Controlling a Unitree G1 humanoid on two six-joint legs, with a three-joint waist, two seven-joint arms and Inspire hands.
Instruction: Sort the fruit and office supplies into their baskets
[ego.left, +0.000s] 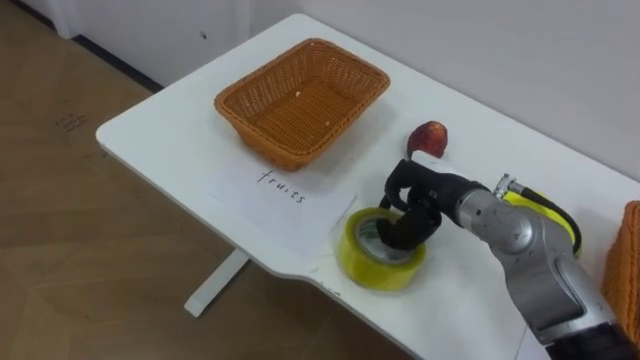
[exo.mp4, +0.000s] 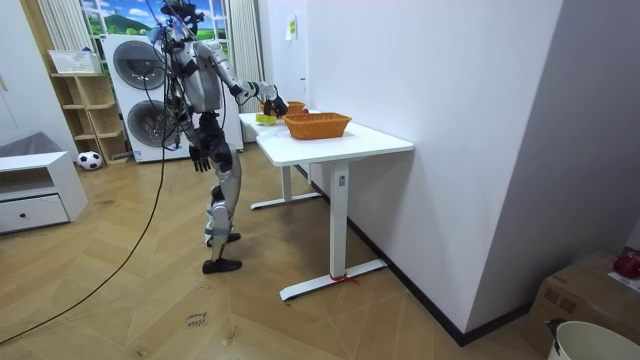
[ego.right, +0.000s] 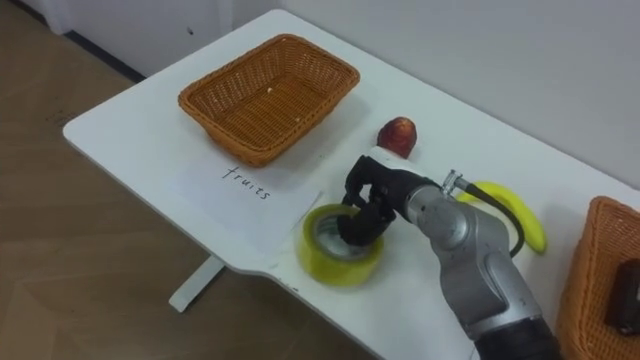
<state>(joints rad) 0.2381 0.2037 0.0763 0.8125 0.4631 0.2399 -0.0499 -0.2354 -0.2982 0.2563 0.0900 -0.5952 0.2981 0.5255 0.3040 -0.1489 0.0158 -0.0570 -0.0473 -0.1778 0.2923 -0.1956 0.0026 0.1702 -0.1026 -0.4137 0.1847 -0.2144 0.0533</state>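
Yellow tape roll (ego.right: 330, 268) sits on white table (ego.right: 130, 130) nr front edge, just beside a paper sheet (ego.right: 262, 205). Right hand (ego.right: 375, 192) grasps it, fingers curled over rim into the hole. Red apple (ego.right: 398, 133) just behind hand; banana (ego.right: 512, 214) further right. Empty wicker basket (ego.right: 250, 147) behind sheet, 2nd wicker basket (ego.right: 588, 290) at right edge. Left hand (exo.mp4: 200, 155) hangs by hip in room view; fingers can't tell.

White table (ego.left: 160, 140), paper sheet (ego.left: 290, 212), washing machine (exo.mp4: 135, 100), football (exo.mp4: 89, 159)
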